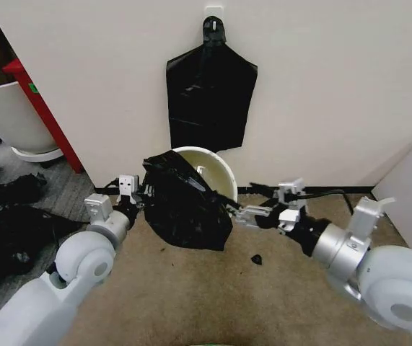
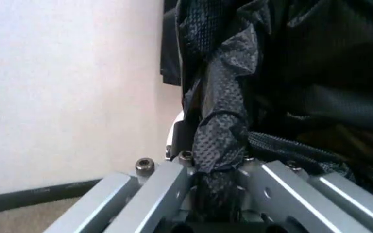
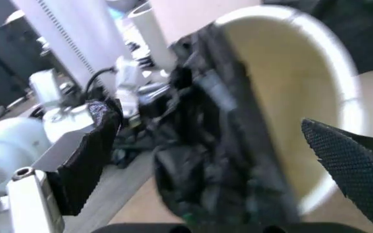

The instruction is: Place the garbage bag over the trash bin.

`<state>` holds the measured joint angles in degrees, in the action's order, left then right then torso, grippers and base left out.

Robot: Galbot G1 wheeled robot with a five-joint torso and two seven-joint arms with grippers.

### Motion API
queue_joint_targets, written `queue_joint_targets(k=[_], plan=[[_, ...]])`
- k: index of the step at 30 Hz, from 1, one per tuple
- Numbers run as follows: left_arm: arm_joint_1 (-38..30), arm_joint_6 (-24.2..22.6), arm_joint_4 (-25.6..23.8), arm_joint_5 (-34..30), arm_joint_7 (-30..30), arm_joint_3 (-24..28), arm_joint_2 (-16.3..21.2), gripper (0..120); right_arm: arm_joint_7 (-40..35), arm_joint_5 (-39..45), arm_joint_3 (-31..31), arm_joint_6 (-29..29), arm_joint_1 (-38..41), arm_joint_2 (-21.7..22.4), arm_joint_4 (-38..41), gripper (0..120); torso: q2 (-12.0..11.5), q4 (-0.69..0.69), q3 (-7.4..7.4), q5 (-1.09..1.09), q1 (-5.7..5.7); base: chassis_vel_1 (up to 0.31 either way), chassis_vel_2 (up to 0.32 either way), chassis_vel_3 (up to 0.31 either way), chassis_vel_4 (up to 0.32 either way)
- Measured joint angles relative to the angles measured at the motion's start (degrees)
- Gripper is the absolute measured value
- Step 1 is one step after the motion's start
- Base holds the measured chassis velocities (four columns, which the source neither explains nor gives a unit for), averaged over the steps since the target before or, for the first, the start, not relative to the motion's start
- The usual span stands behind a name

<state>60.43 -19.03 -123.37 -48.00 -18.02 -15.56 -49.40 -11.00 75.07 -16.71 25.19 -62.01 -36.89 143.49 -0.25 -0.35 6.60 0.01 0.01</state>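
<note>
The cream-white trash bin [image 1: 216, 167] stands against the wall, tipped with its mouth toward me. The glossy black garbage bag [image 1: 184, 205] hangs over the bin's left and front side, leaving the right half of the mouth bare. My left gripper [image 1: 142, 193] is at the bag's left edge, shut on a twisted fold of the garbage bag [image 2: 220, 145] that runs up from between the left gripper's [image 2: 215, 177] fingers. My right gripper [image 1: 232, 211] is at the bag's right edge. In the right wrist view the right gripper [image 3: 222, 165] is open, with the bag [image 3: 219, 145] and the bin's rim [image 3: 345, 82] beyond the gap between its pads.
A flat sheaf of black bags [image 1: 211, 94] hangs on the wall above the bin. A large white tub [image 1: 3, 112] and a red post [image 1: 43, 115] stand at far left, with dull black plastic heaps [image 1: 11, 223] on the floor. A small black scrap [image 1: 256, 259] lies on the carpet.
</note>
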Motion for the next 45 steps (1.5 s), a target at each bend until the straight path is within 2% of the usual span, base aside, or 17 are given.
queue_joint_targets(k=[8, 23, 27, 28, 32, 34, 35, 38, 41, 42, 45], plan=[[0.3, 0.3, -1.2, 0.6, 0.7, 0.2, -0.1, 0, -1.4, -0.4, 8.6, 0.3, 5.2, -1.5, -3.3, 100, 0.0, 0.01, 0.0, 0.0, 0.0, 0.0, 0.0, 0.0, 0.0], [0.6, -0.4, -2.7, 0.3, 1.1, 0.7, -0.2, 0, -6.6, 0.1, 9.9, 0.6, 6.9, -2.5, -6.3, 98, 0.0, 0.01, 0.0, 0.0, 0.0, 0.0, 0.0, 0.0, 0.0], [1.1, -0.5, -3.2, 0.4, 1.1, 0.7, -0.3, 0, -7.4, 0.3, 11.4, 0.3, 8.0, -3.1, -7.6, 81, 0.0, 0.01, 0.0, -0.01, 0.0, 0.0, 0.0, 0.0, 0.0], [1.1, -0.5, -3.2, 0.4, 1.1, 0.7, -0.3, 0, -7.4, 0.3, 11.4, 0.3, 8.0, -3.1, -7.6, 81, 0.0, 0.01, 0.0, -0.01, 0.0, 0.0, 0.0, 0.0, 0.0], [2.0, -0.6, -3.8, 0.6, 1.7, 0.5, -0.2, 0, -8.4, 0.8, 12.0, -0.2, 8.8, -3.4, -7.9, 63, 0.0, 0.01, 0.0, -0.01, 0.0, 0.0, 0.0, 0.0, 0.0], [2.1, -0.6, -3.8, 0.6, 1.7, 0.5, -0.2, 0, -8.5, 0.9, 12.0, -0.3, 8.9, -3.4, -7.9, 60, 0.0, 0.01, 0.0, 0.0, 0.0, 0.0, 0.0, 0.0, 0.0], [2.3, -0.6, -4.0, 0.8, 1.7, 0.4, -0.2, 0, -8.8, 1.0, 12.1, -0.6, 8.9, -3.4, -7.9, 53, 0.0, 0.01, 0.0, 0.0, 0.0, 0.0, 0.0, 0.0, 0.0], [2.5, -0.6, -4.1, 0.9, 1.9, 0.4, -0.2, 0, -9.1, 1.2, 12.1, -0.8, 8.7, -3.3, -7.3, 44, 0.0, 0.01, 0.0, 0.0, 0.0, 0.0, 0.0, 0.0, 0.0], [2.6, -0.6, -4.0, 1.0, 1.9, 0.3, -0.3, 0, -9.2, 1.3, 11.9, -0.8, 7.8, -3.1, -6.3, 29, 0.0, 0.01, -0.01, 0.0, 0.0, 0.0, 0.0, 0.0, 0.0], [2.6, -0.6, -4.0, 1.0, 1.9, 0.3, -0.3, 0, -9.2, 1.3, 11.9, -0.8, 7.8, -3.1, -6.3, 29, 0.0, 0.01, -0.01, 0.0, 0.0, 0.0, 0.0, 0.0, 0.0], [2.5, -0.6, -3.9, 1.0, 1.8, 0.4, -0.5, 0, -9.1, 1.2, 11.7, -1.0, 7.3, -2.9, -6.0, 16, 0.0, 0.01, 0.0, 0.0, 0.0, 0.0, 0.0, 0.0, 0.0]])
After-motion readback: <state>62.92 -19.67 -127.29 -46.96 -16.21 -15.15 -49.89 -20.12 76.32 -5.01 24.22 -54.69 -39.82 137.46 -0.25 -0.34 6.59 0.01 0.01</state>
